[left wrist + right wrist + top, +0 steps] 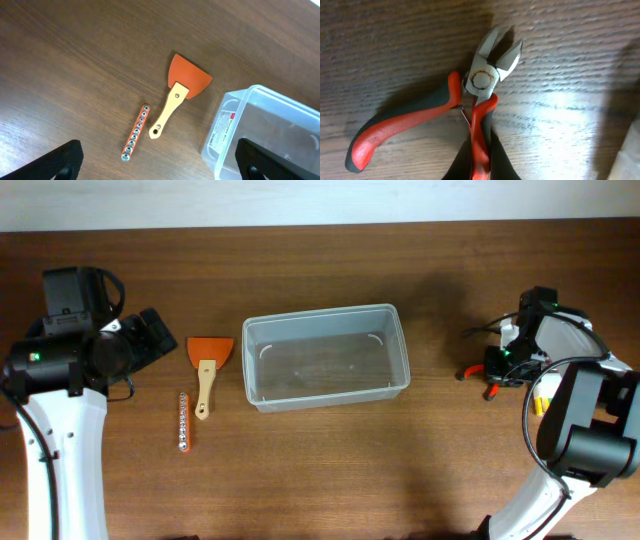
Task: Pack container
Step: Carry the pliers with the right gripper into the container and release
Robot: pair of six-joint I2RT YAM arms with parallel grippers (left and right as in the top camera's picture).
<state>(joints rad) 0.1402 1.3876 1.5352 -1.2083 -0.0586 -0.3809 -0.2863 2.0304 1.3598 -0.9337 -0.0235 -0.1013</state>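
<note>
A dark wood-grain table (320,480) fills the view, with a pale strip (320,200) beyond its far edge.

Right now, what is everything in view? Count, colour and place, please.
container: one, clear, table centre, empty.
scraper: one, orange blade, pale wooden handle, left of container.
socket strip: one, orange with silver pieces, beside scraper handle.
cutters: one, red-and-black handles, right of container.
small item: one, yellow, by right arm, unidentifiable.
table: one, brown wood.
left claw: one, black, open, left of scraper.
right claw: one, black, at a cutter handle; grip unclear.
</note>
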